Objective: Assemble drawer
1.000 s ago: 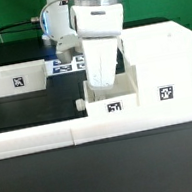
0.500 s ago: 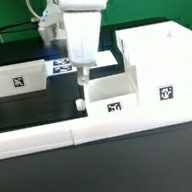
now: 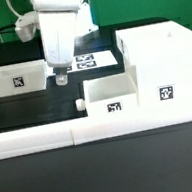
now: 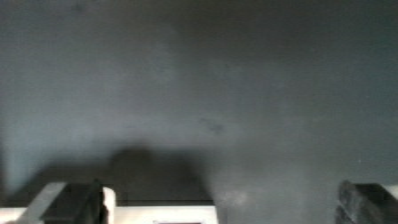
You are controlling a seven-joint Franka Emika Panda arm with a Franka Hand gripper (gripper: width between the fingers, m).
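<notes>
My gripper (image 3: 59,79) hangs well above the black table, between the left white drawer box (image 3: 18,79) and the small open drawer box (image 3: 112,92). That small box, with a knob (image 3: 82,103) on its side, stands against the tall white drawer case (image 3: 161,61) at the exterior view's right. In the wrist view my gripper (image 4: 222,206) is open and empty, its fingers (image 4: 79,204) wide apart over the dark table. A white part's edge (image 4: 169,216) shows low between them.
The marker board (image 3: 90,59) lies behind my gripper. A long white rail (image 3: 51,139) runs along the table's front edge. Black cables (image 3: 3,36) trail at the back left.
My gripper has lifted off the small drawer box and moved toward the exterior view's left, well above the table beside the left box. The parts have not moved.
</notes>
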